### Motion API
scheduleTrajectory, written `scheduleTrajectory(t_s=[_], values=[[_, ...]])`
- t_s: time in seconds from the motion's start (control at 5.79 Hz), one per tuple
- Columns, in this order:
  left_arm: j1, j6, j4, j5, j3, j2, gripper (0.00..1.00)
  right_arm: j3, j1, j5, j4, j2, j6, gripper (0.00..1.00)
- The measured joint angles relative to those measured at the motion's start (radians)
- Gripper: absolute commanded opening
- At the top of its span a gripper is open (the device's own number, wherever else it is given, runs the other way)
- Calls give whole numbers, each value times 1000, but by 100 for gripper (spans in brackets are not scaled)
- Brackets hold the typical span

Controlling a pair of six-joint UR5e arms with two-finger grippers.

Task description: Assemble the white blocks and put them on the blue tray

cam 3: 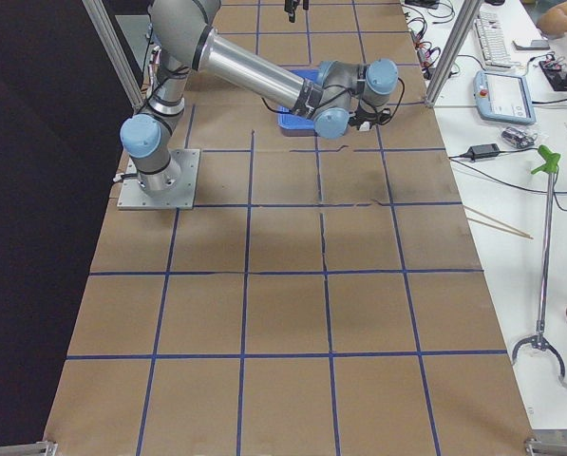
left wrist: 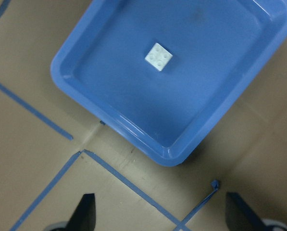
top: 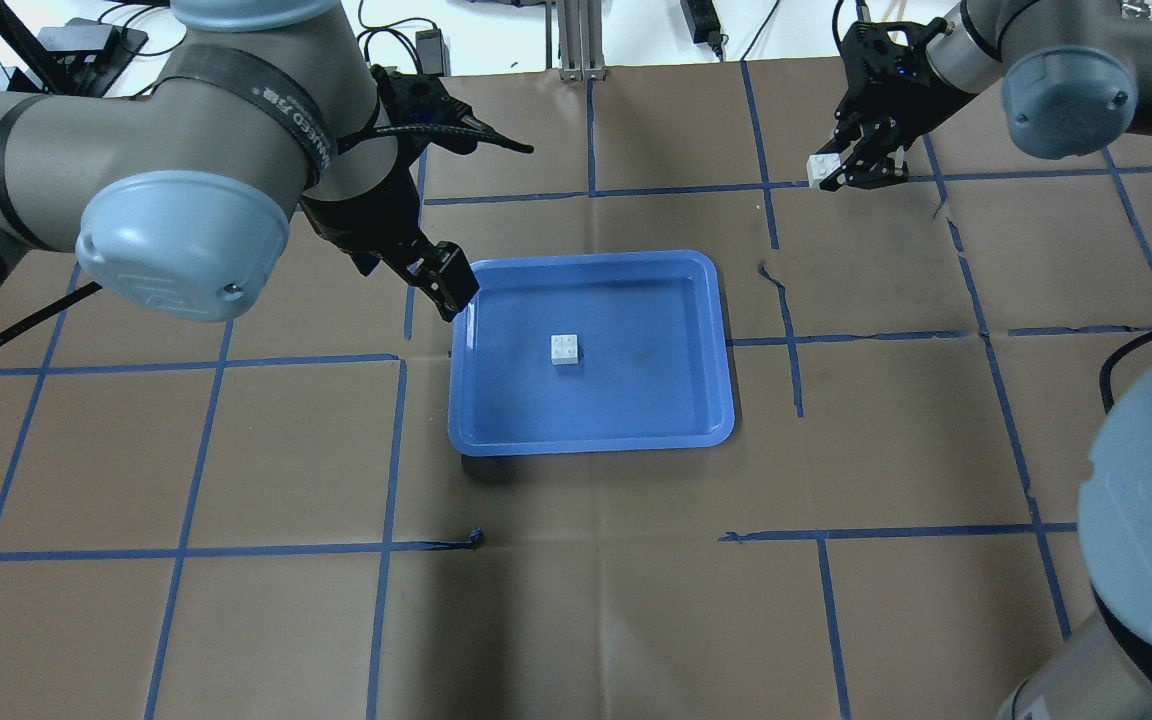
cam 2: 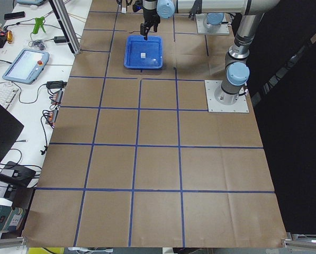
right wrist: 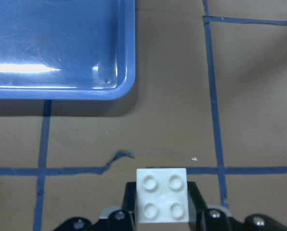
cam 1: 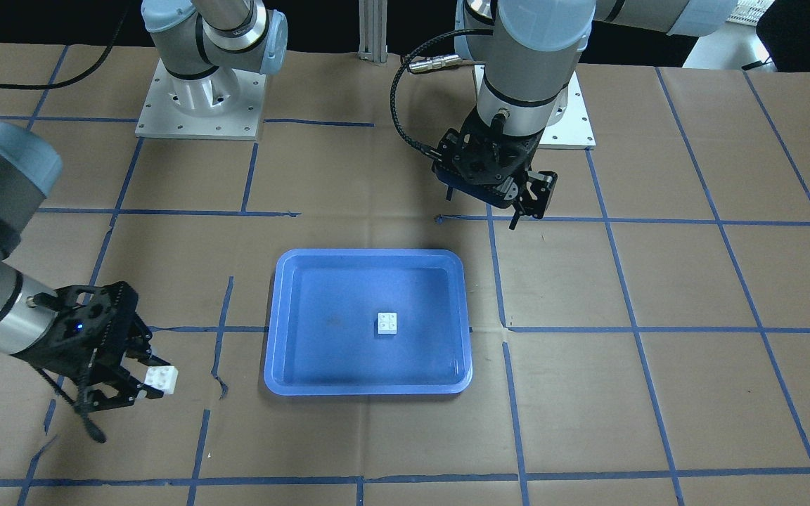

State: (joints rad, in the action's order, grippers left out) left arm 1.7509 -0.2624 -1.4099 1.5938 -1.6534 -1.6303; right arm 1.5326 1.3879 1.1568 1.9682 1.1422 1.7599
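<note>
- The bench [top: 576,600], covered in brown paper with a grid of blue tape, carries the blue tray [top: 591,446] near its middle.
- The tray's floor looks smooth and glossy. This is the main danger, I think: a block pressed from above could slide on it instead of joining. The tray is shallow, with rounded corners and a raised rim.
- The left pincer [left wrist: 163,211] hangs just outside one corner of the tray, its fingers spread wide and holding nothing. From there it does not steady anything, so the block in the tray has no support against a push.
- The right pincer [cam 1: 145,376] is well apart from the tray, over the bare bench. It pinches the held block [right wrist: 162,195] by two opposite sides, with the studs toward the wrist camera. The grip covers only a small part of the block, so a hard press could make it tilt or slip out.
- The loose block [top: 565,348] lies near the middle of the tray, studs up, touching no wall. It seems square with the tray's edges, though it is too small to be sure. If the two are not aligned, the studs will not enter.
- Both white blocks are small plain squares with four round studs, tiny beside the tray, and not yet joined.
</note>
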Motion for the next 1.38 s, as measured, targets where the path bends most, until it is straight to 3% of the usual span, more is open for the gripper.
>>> scheduleTrajectory(t_s=[0.17,0.52,0.86,1.38], values=[[-1,172,0,11,2,25,99,56,57,-1,42,28,-93,24],[-2,379,10,20,5,49,99,153,203,5,234,40,-335,24],[-6,406,62,21,4,51,99,262,323,10,449,32,-509,24],[-12,409,83,21,6,50,99,378,358,8,674,-40,-526,24]])
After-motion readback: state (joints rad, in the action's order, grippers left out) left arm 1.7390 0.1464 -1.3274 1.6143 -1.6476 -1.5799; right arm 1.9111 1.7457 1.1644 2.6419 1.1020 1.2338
